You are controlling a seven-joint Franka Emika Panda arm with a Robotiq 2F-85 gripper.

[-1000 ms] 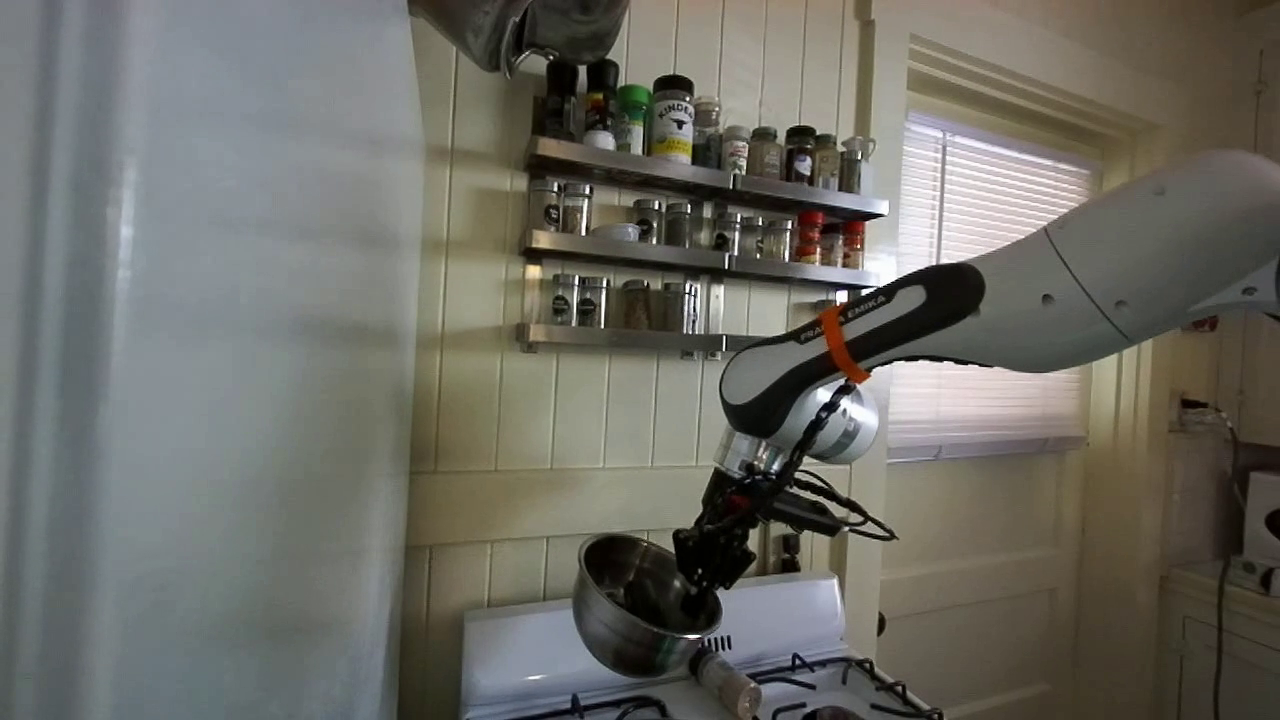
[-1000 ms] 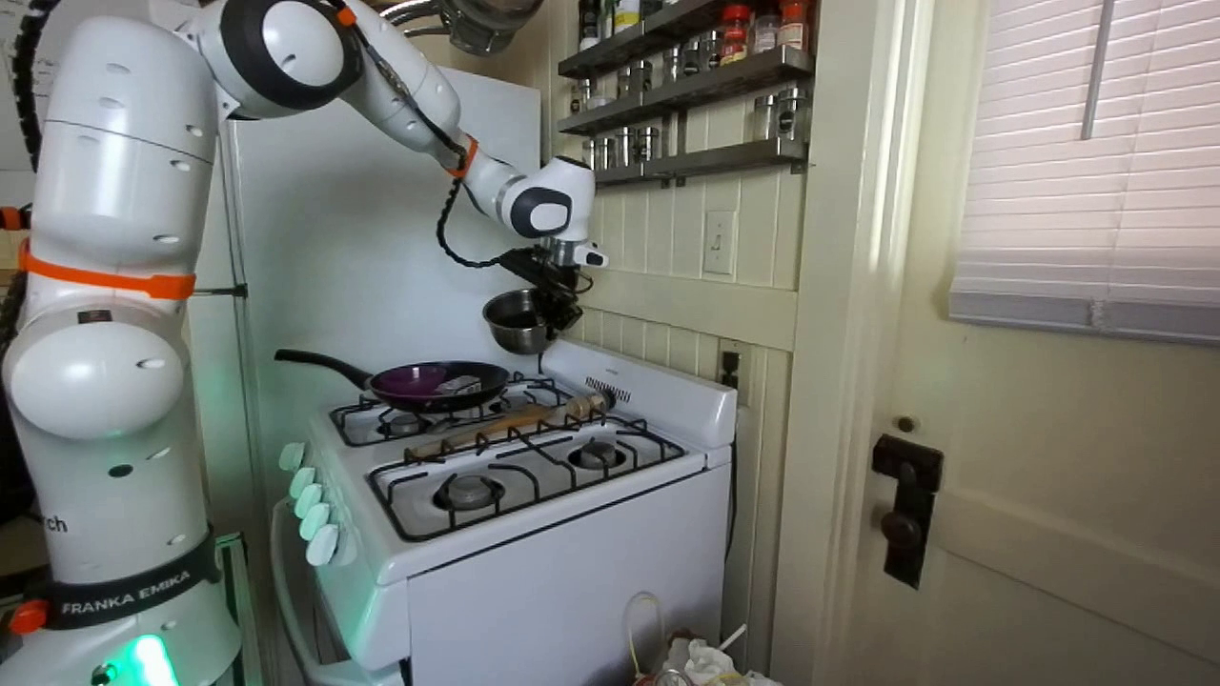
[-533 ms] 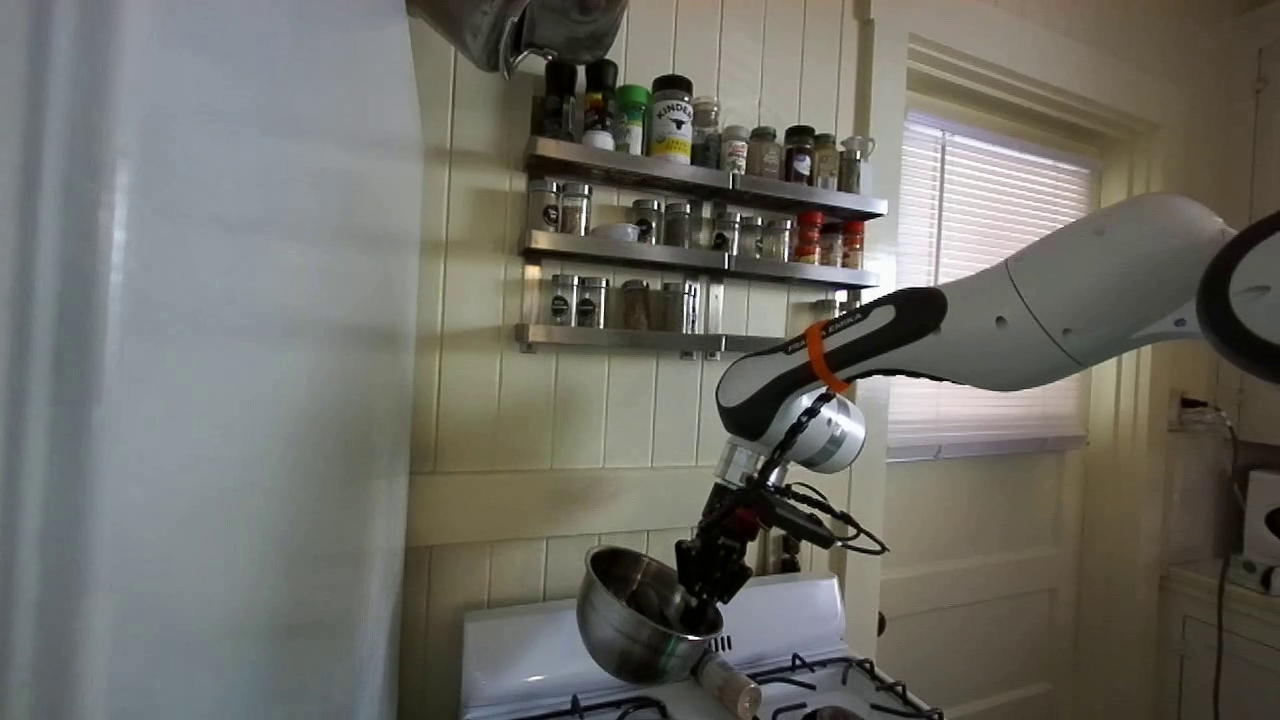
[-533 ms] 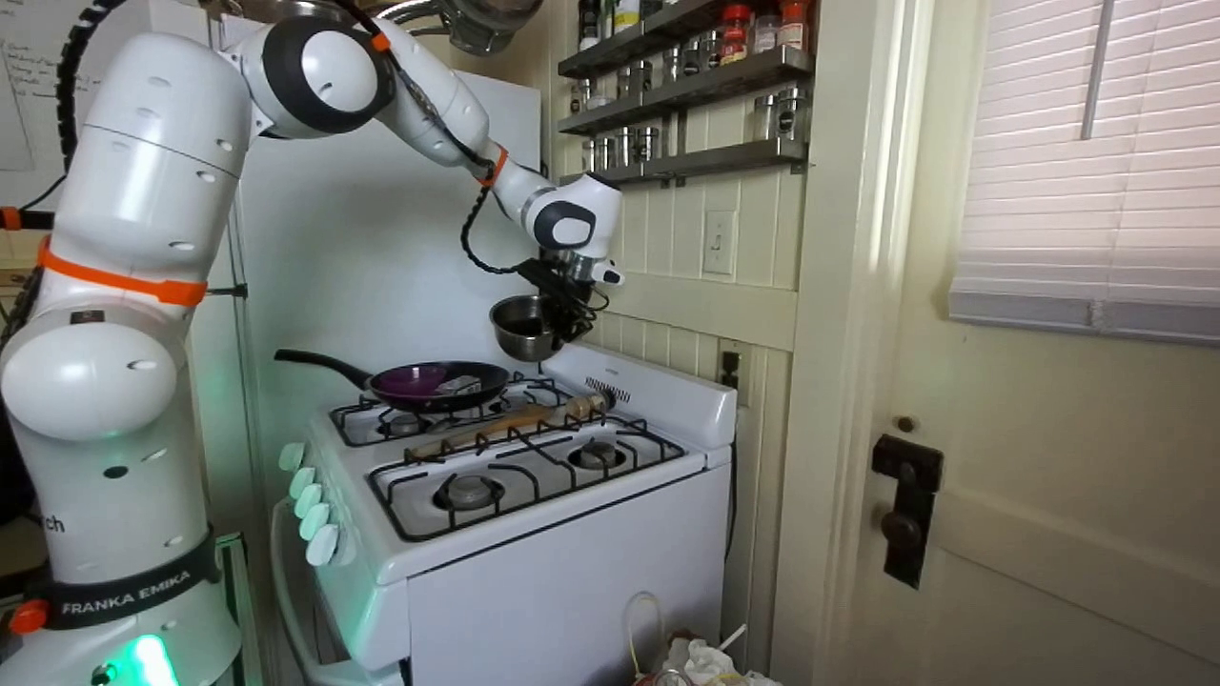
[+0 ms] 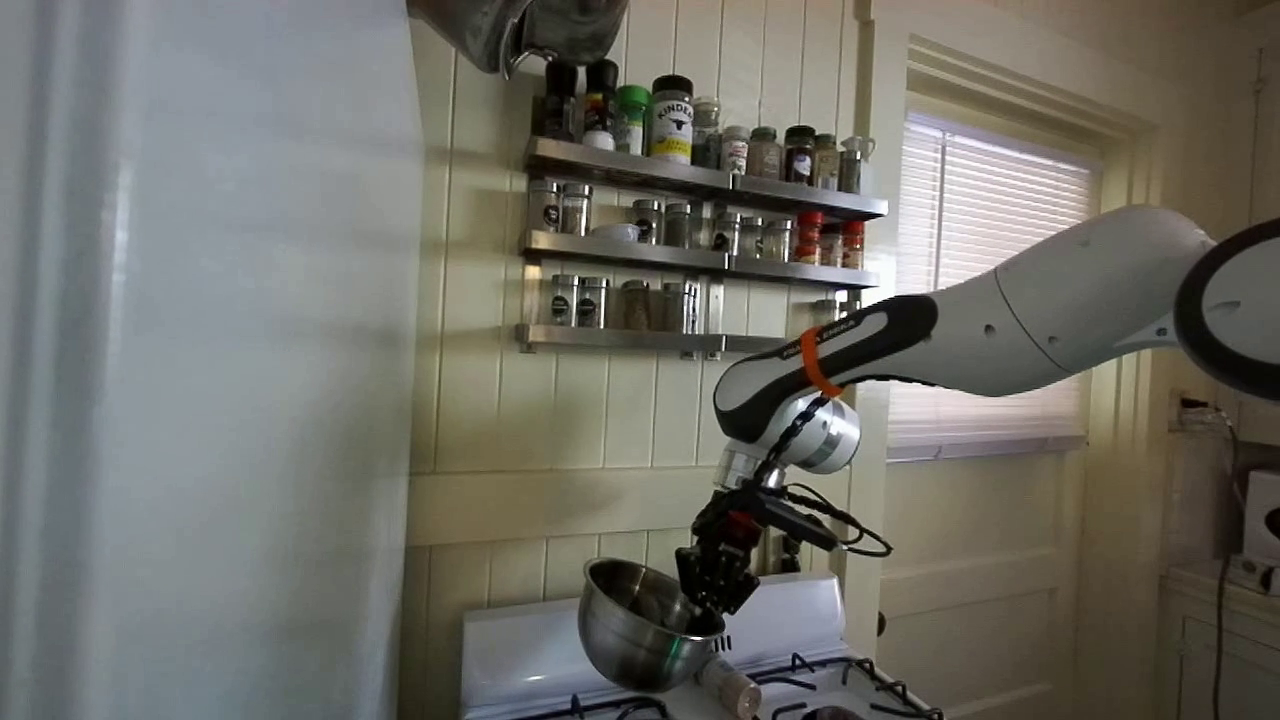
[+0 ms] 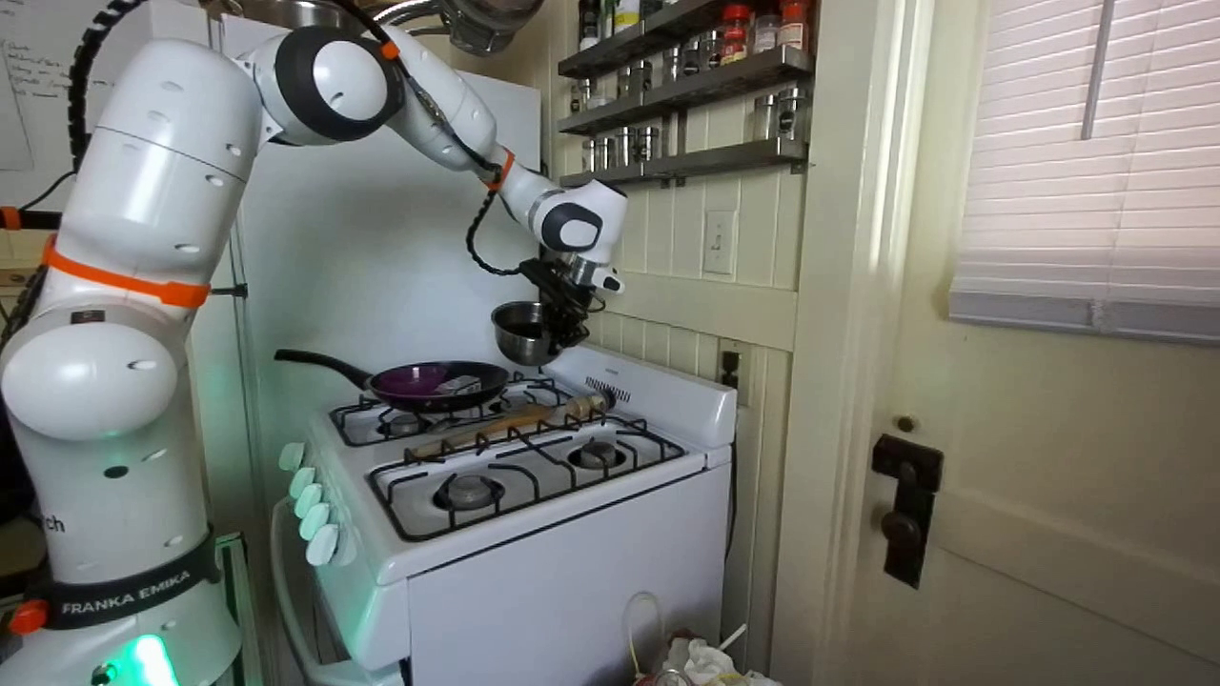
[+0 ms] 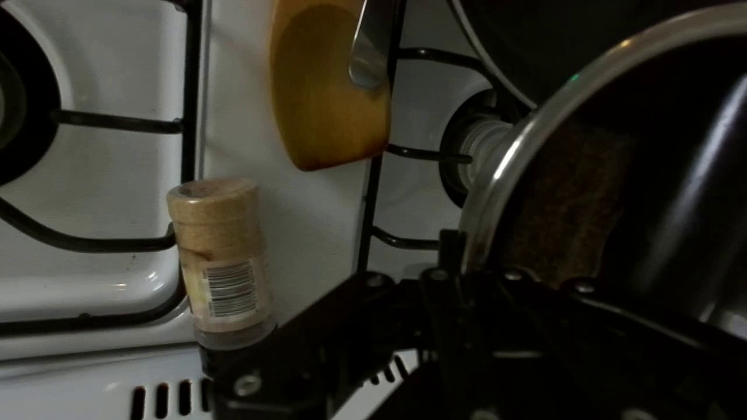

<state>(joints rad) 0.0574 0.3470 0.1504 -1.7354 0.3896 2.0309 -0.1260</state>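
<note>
I get dim feeds — light comes from the blind (image 6: 1082, 210), glowing between 2 and 3 o'clock in both exterior views. In an exterior view green base light (image 6: 152, 659) flares at 8 o'clock, tinting stove knobs (image 6: 307, 499). Wrist view murky; glint on bowl (image 7: 506, 160) at 2 o'clock — inside near-black.

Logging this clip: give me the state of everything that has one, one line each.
Steel bowl: held above the stove, tilted.
Gripper: jaws shut on the bowl's rim.
Frying pan: on the stove, purple item inside.
Seasoning bottle: on its side.
Wooden spatula: lying between the grates.
Burners: no flame visible.
Spice jars: upright on the shelves.
Window blind: lowered.
Door: appears shut.
</note>
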